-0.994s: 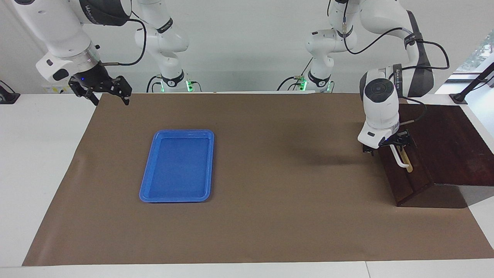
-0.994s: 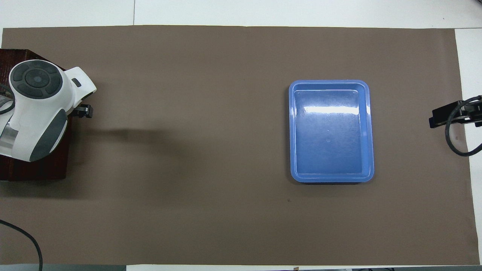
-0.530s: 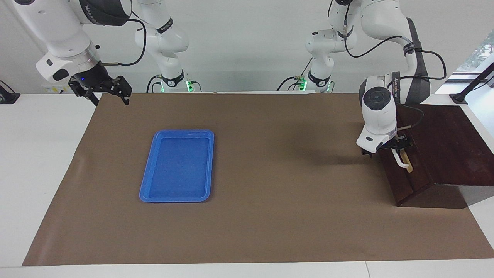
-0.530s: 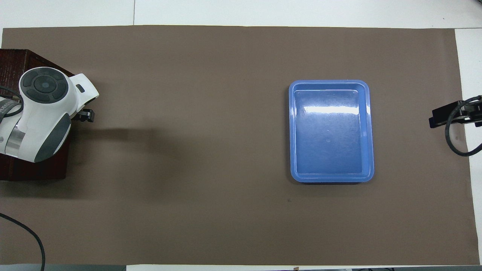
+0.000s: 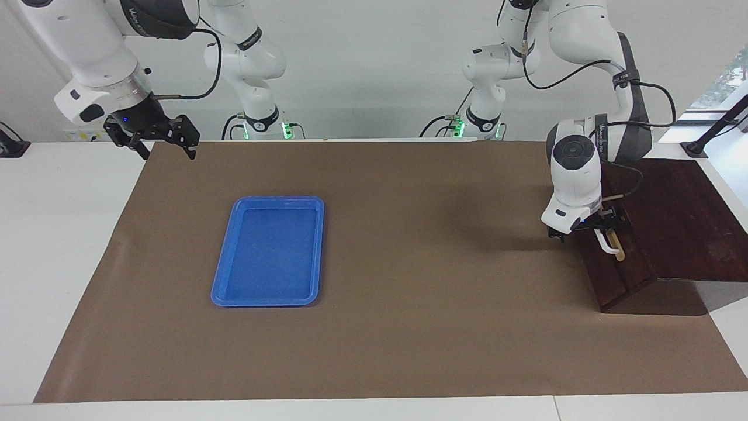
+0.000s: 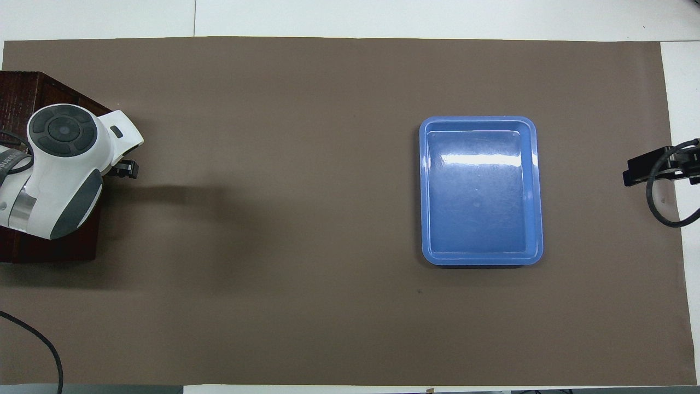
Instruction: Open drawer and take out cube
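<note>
The dark wooden box (image 5: pixel 672 216) stands at the left arm's end of the table. Its drawer (image 5: pixel 616 278) is closed, with its white bar handle (image 5: pixel 609 245) on a tan strip. My left gripper (image 5: pixel 593 227) is down at the end of the handle nearer to the robots, against the drawer front. In the overhead view the left arm covers most of the box (image 6: pixel 22 87) and only a tip of the left gripper (image 6: pixel 123 169) shows. My right gripper (image 5: pixel 166 149) waits open and empty in the air over the middle of the mat's edge at the right arm's end. The yellow cube is hidden.
A flat blue tray (image 5: pixel 219 280) lies empty on the brown mat toward the right arm's end; it also shows in the overhead view (image 6: pixel 538 191). A brown mat (image 5: pixel 409 327) covers most of the table.
The left arm's wrist has shifted slightly along the drawer front, toward the robots. The drawer has stayed closed. The right arm has not moved.
</note>
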Available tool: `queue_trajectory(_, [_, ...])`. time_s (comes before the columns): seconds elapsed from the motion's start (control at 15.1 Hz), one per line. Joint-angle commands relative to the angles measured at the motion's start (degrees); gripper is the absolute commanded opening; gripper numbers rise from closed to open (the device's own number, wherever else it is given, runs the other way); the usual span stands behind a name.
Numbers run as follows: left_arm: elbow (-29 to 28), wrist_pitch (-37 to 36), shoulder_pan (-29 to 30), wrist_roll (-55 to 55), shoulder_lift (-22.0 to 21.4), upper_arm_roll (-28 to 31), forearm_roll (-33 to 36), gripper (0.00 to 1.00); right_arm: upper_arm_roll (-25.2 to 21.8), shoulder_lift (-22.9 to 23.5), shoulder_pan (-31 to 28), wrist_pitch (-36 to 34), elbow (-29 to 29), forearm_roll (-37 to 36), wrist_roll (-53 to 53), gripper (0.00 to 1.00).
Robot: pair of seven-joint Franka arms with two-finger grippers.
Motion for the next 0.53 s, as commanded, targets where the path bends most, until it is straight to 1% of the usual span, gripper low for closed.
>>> queue_trajectory(0.0, [-1.30,1.58,-0.57,-0.36,-0.22,-0.43,0.91,1.00,0.41,-0.66,-0.47,0.56,-0.77,-0.47,-1.23,1.00])
queue_trajectory(0.46, [-0.77,0.52,-5.93,-0.45,-0.22,-0.52,0.03,1.00,0.41,-0.66,-0.55,0.56,-0.68,-0.47,-1.23,1.00])
